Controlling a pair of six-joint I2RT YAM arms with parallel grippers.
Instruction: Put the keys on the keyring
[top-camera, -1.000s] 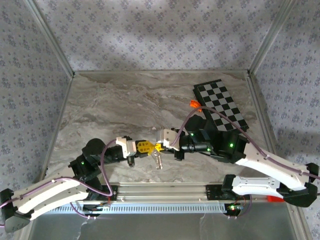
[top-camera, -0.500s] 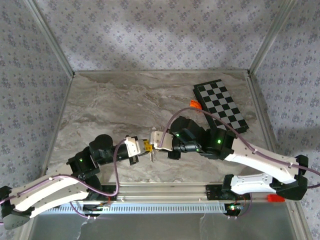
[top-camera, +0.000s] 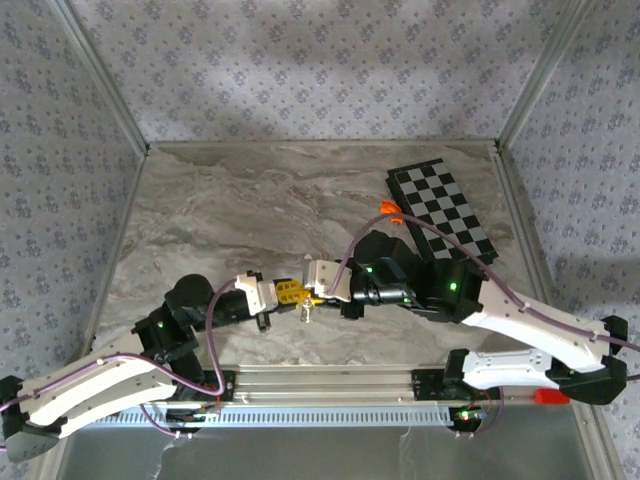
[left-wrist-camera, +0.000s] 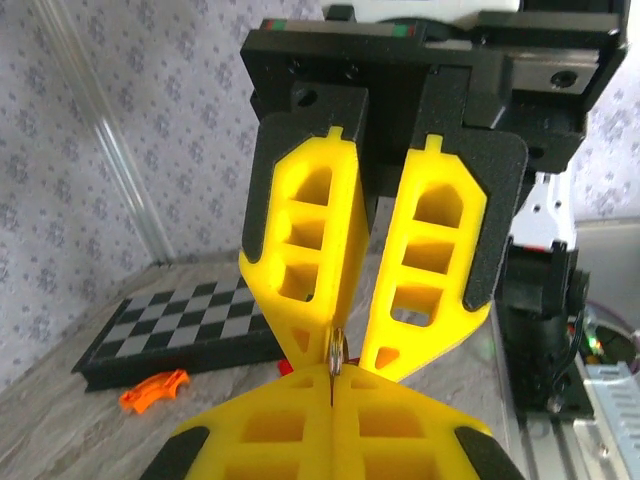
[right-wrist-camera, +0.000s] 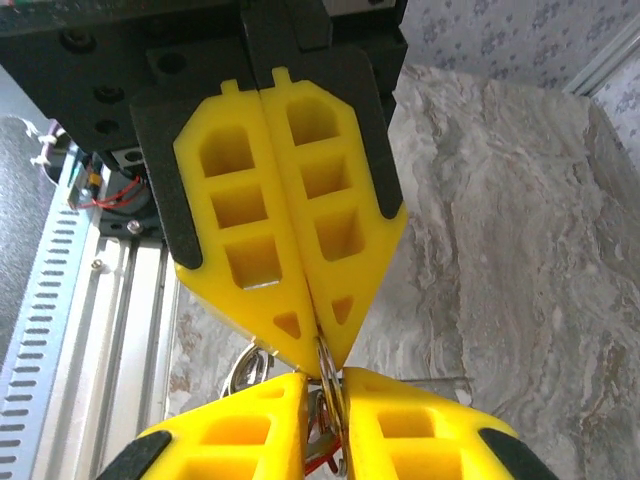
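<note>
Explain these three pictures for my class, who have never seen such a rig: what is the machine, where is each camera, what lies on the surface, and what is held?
These are two robot arms bolted at the near edge of a grey marble-patterned table. The wide picture looks down from above and behind them. The other two come from a camera on each wrist: its own yellow fingers show at the bottom, the other arm's at the top. The left gripper is shut on a thin silvery metal keyring, and small silver keys dangle beneath. The right gripper faces it, jaws slightly apart with the ring in the gap. Farther back lie a black-and-white checkered board and a small orange curved piece.
</note>
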